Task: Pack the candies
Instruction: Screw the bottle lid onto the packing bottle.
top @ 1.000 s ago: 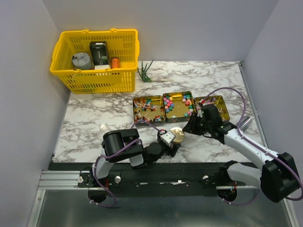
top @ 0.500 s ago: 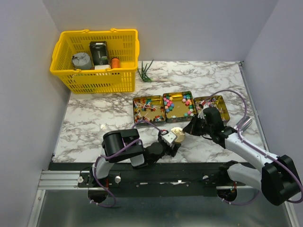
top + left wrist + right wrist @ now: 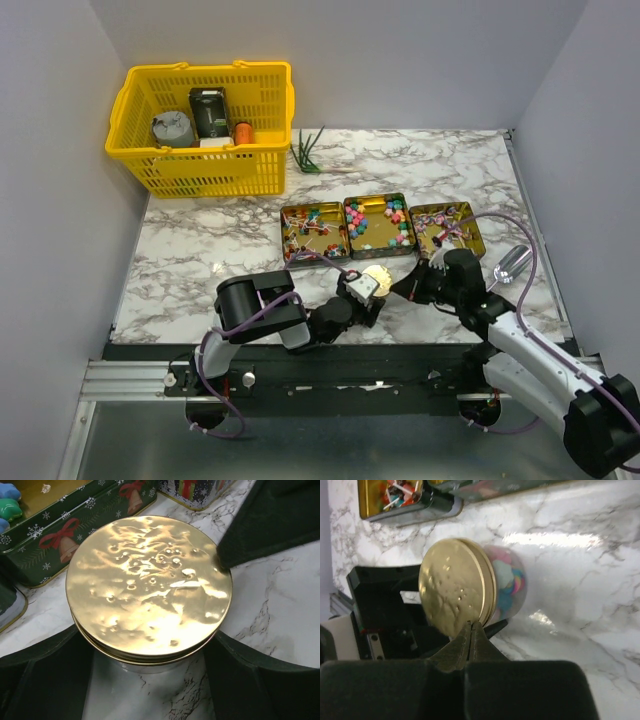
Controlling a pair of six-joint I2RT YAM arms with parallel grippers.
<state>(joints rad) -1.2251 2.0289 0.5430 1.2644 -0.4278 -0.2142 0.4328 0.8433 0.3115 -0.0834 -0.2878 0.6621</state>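
Right gripper (image 3: 472, 628) is pulling back from the tins (image 3: 313, 232), pinched shut against the lid (image 3: 150, 582). Left gripper (image 3: 366, 290) is clamping the jar (image 3: 516, 605) (candies (image 3: 507, 577) inside), so sealing looks next.

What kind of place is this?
Probably a robot test cell, not a home: plain grey walls box in a marble-look table, and the left arm and right arm sit on a metal rail.

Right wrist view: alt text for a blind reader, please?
A round gold lid caps a clear jar of coloured candies on a marble table. The shut right gripper points at the lid's rim; a candy tin sits beyond.
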